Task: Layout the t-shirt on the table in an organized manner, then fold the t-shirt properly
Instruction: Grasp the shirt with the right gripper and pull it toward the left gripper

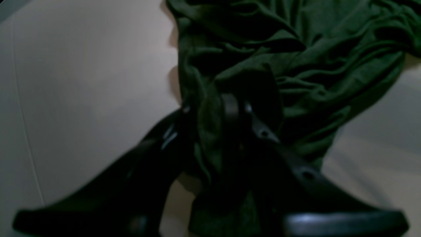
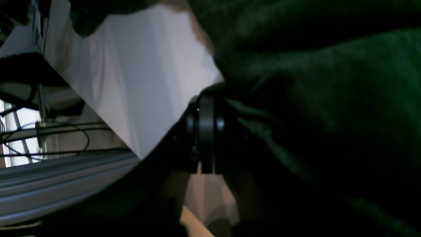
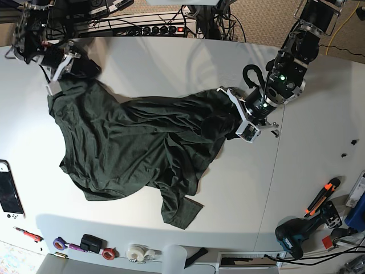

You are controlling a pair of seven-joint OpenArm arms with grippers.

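White and wide, the desk (image 3: 171,63) carries the t-shirt (image 3: 137,148) across its middle, rumpled and stretched between the two arms, one sleeve trailing toward the near edge. Odd tools line that edge: a drill (image 3: 293,237), tape rolls (image 3: 137,252), and a phone lies at the left edge.

At the far corner the right pincer (image 3: 57,74) is clamped fully down on one end of the shirt; its wrist view shows dark cloth bunched against the closed jaws. Across the desk the left pincer (image 3: 242,117) has its jaws part way closed around a thick gather of fabric, seen plainly between the fingers (image 1: 230,108) in its own wrist view.

Both grips sit at opposite ends, probably so the arms can pull the cloth taut and spread it flat. Laying out looks barely begun, since folds and wrinkles run everywhere; folding is not yet possible.
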